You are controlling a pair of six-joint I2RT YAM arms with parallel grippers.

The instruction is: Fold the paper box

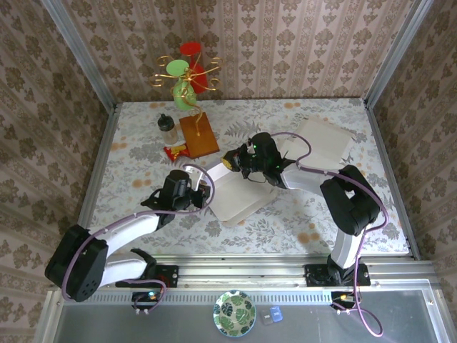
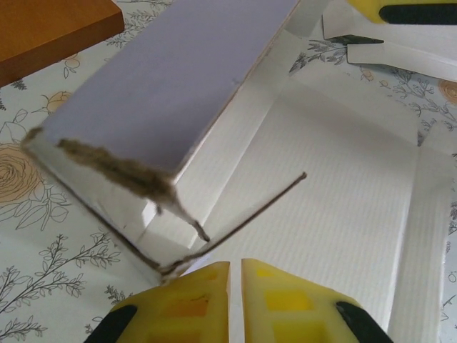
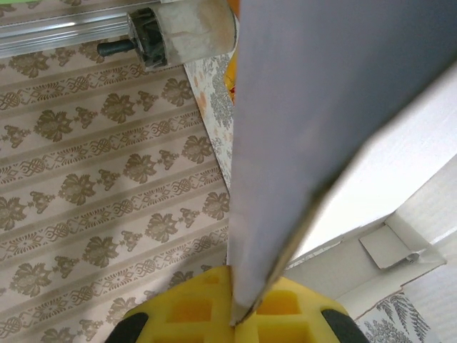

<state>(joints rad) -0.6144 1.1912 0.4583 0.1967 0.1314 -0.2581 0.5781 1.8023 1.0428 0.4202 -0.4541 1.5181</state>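
Papered in brown damask on three sides, floored by a flower-print tabletop (image 1: 300, 221). Toward the far left corner, clutter only: wire ornament stand (image 1: 187, 71), small bottle (image 1: 168, 128), brown board (image 1: 198, 134), all apart from the work.

Mid-fold, by the look of it: raising a side wall of the paper box (image 1: 239, 196), which lies at the middle of the tabletop, a little toward the near edge. On its left side, left gripper (image 1: 206, 193) low at a corner, fingers (image 2: 178, 307) narrowed to a slit and with nothing between them. Seen from the left wrist: long wall tipped up off the ribbed white base, grey-lilac face uppermost, torn brown fibre along its end, corner tab loose and not tucked. At the far end of that wall, right gripper (image 1: 232, 161), fingers (image 3: 186, 314) closed on the panel's edge and holding it up.

Next, probably: bring the wall square, fold the end tab inward, then lift the adjoining end wall over it. Calls for a steady pinch on the left and a gentle turn on the right; too hard a pull likely to crease thin card.

Well to the right, toward the far right corner, second flat white blank (image 1: 321, 143).
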